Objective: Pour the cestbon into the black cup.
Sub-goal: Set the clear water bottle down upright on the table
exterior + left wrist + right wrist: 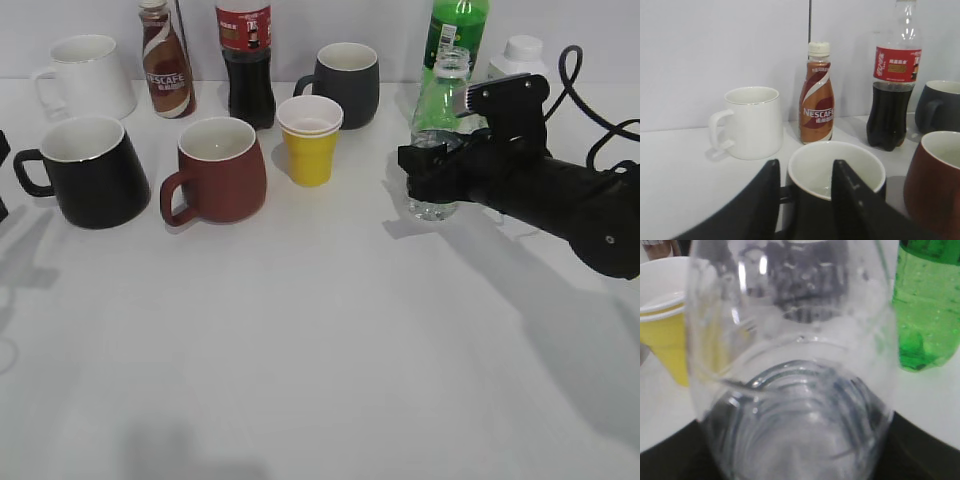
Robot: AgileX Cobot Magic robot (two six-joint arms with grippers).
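Observation:
The cestbon [437,100] is a clear ribbed bottle standing upright at the right of the table. My right gripper [425,165] is closed round its middle and hides the label. In the right wrist view the bottle [795,390] fills the frame between the dark jaws [800,455]. The black cup [95,188] stands at the far left, white inside, with its handle to the left. In the left wrist view my left gripper [805,162] is open, its fingers just in front of the cup [812,210] by the handle side. It barely shows at the exterior view's left edge [3,150].
Between them stand a brown-red mug [220,165] and a yellow paper cup [310,140]. Along the back are a white mug [85,75], a Nescafe bottle [167,65], a cola bottle [245,60], a dark grey mug [345,85], a green soda bottle [455,30] and a white bottle [520,55].

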